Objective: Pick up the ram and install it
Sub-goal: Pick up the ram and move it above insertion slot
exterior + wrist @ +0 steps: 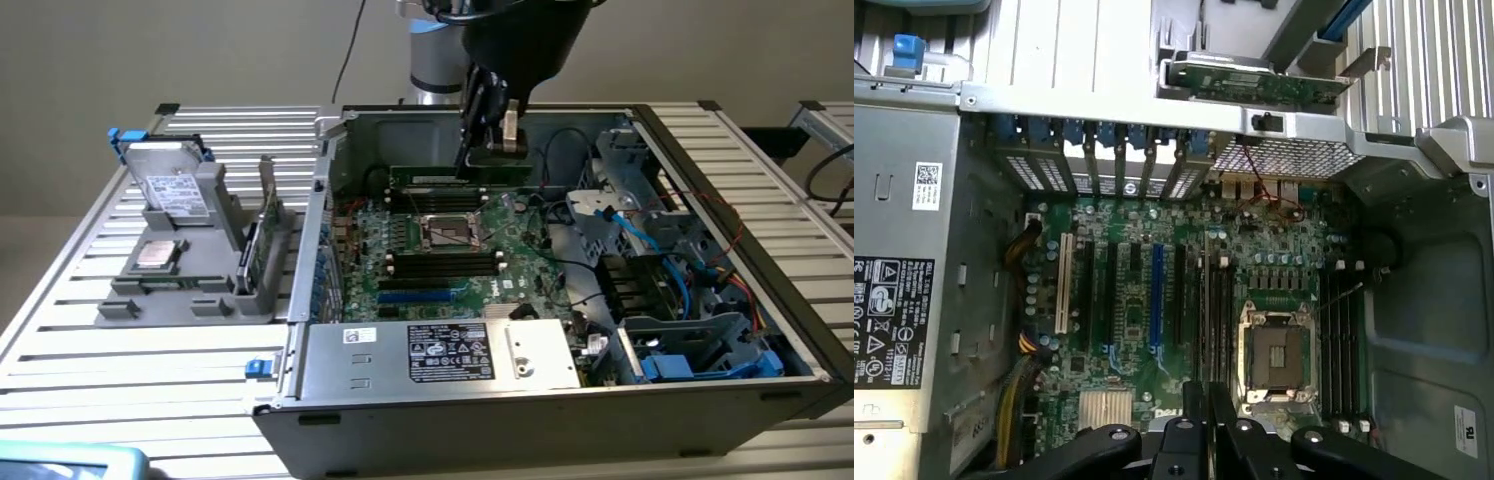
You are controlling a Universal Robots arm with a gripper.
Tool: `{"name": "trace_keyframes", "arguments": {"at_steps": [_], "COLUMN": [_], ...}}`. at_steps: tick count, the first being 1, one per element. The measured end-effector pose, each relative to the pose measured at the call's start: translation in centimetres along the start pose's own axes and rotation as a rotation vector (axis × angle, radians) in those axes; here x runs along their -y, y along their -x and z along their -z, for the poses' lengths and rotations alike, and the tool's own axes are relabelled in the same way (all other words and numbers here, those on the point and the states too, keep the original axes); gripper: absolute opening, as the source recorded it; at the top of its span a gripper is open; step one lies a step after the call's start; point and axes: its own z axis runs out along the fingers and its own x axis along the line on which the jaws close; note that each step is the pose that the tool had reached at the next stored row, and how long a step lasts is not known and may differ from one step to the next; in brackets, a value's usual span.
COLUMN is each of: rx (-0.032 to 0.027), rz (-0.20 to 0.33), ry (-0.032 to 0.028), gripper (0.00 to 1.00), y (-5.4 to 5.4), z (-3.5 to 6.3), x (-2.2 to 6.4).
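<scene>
You'll find the hand (483, 156) closed on the ram (445, 178) — the green stick held edge-down over the open computer case (534, 400), above the memory slots (1224, 300) beside the empty CPU socket (451, 232) — not yet seated.

Plain beige wall (200, 50) behind slatted metal table (80, 340).

Downward tool (487, 152) (fingers (1194, 415) nearly together)

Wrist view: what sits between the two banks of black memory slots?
The CPU socket in its silver frame; the exterior view shows the same.
</scene>
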Motion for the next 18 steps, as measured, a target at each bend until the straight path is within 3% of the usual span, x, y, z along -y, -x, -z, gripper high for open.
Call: {"name": "trace_keyframes", "arguments": {"at_steps": [12,18], "rx": [0.0009,0.0002], "rz": [-0.006,-0.009], "ry": [-0.0009,-0.0014], "gripper": [0.14,0.14], "y": [2.5,2.6], "z": [-2.56,-3.23], "x": [0.39,0.46]}}
